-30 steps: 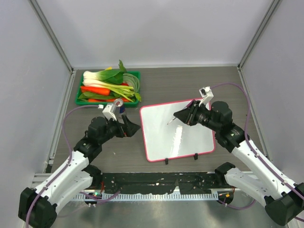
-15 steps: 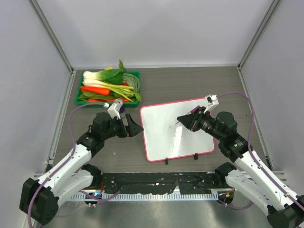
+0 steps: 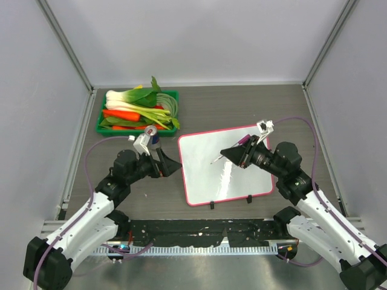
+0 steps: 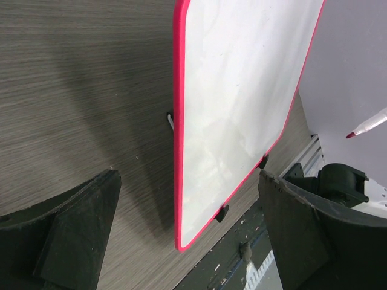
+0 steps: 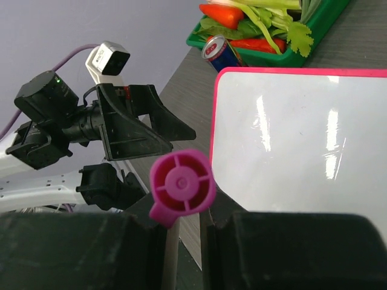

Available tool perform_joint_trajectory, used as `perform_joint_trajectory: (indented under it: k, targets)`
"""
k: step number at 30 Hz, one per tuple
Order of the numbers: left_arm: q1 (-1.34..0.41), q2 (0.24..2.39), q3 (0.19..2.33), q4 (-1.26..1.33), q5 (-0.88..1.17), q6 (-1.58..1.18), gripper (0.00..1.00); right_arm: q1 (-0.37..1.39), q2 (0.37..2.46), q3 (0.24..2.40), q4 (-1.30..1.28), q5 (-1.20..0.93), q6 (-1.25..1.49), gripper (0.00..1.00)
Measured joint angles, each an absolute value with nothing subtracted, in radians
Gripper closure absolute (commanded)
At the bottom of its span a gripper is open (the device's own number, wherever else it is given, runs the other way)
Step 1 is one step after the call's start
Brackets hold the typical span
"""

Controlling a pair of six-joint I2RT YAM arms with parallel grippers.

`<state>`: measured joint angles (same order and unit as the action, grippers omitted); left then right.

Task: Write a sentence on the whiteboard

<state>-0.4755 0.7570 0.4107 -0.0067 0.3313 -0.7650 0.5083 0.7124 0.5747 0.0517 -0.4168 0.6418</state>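
Note:
The whiteboard [image 3: 225, 175] stands propped at a slant at the table's middle, pink-framed, with two black feet on its near edge. Its white face is blank; no sentence shows on it. My right gripper [image 3: 240, 153] is shut on a pink-capped marker [image 3: 219, 158] and hangs over the board's upper half. In the left wrist view the marker's tip [image 4: 366, 126] is raised off the whiteboard [image 4: 236, 103]. The right wrist view looks down the marker's cap [image 5: 181, 186], held by my right gripper [image 5: 184, 225]. My left gripper [image 3: 169, 163] stands open beside the board's left edge, its fingers [image 4: 72, 232] empty.
A green tray [image 3: 103, 116] with leeks, carrots and greens sits at the back left. A small blue-and-red can [image 3: 154, 134] stands just in front of it, behind my left wrist. Grey walls close in the table on three sides.
My right gripper has moved nearer and a little left over the board with the marker. The left arm nudged right, then drifted back, still open.

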Motion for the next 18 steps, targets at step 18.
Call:
perform_joint_trajectory:
  k: [18]
  targets:
    - [-0.476, 0.845, 0.437, -0.005, 0.366, -0.641, 0.0, 0.508, 0.75, 0.538, 0.13, -0.418, 0.632, 0.99]
